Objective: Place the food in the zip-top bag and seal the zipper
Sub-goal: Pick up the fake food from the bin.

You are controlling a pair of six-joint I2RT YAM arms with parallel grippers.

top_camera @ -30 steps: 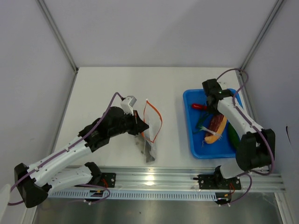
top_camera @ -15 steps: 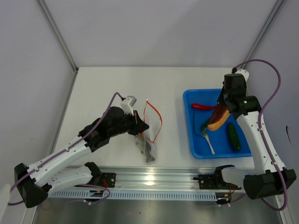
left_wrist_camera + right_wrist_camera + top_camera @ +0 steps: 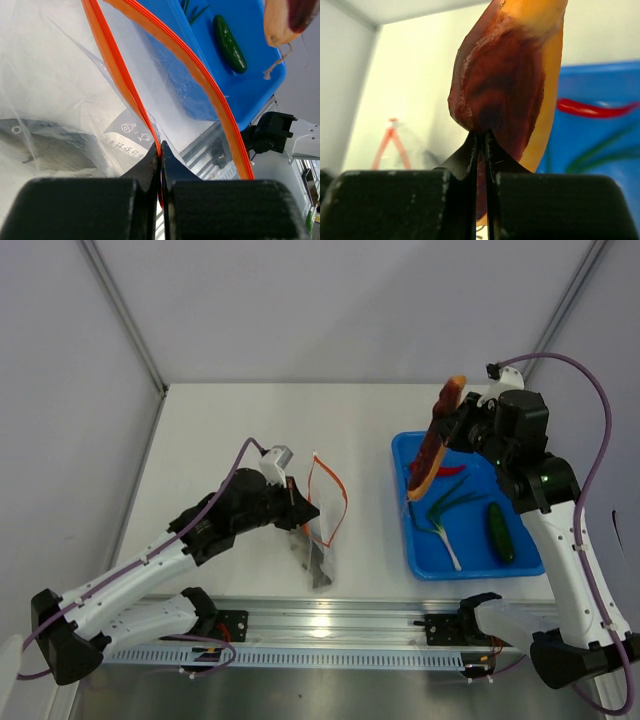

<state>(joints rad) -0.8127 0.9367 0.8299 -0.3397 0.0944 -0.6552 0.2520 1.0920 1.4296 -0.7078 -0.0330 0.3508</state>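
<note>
My left gripper point(image 3: 298, 508) point(image 3: 160, 152) is shut on the orange-red zipper point(image 3: 325, 495) point(image 3: 122, 85) of the clear zip-top bag point(image 3: 318, 540) point(image 3: 65, 110), holding its mouth open in a loop. My right gripper point(image 3: 452, 430) point(image 3: 481, 136) is shut on the dark red sausage in its yellow bun point(image 3: 434, 443) point(image 3: 507, 80), held high above the left edge of the blue tray point(image 3: 403, 505). The red chili point(image 3: 449, 470) point(image 3: 597, 108), green onion stalks point(image 3: 445, 512) and dark green cucumber point(image 3: 500, 531) point(image 3: 229, 43) lie in the tray. The bag shows far off in the right wrist view point(image 3: 395, 142).
The metal rail point(image 3: 330, 625) runs along the table's near edge. White walls enclose the table on three sides. The tray stands at the right side, about a hand's width right of the bag.
My right gripper has lifted the sausage bun out of the tray and carried it up and left toward the bag. The left gripper and bag have not moved.
</note>
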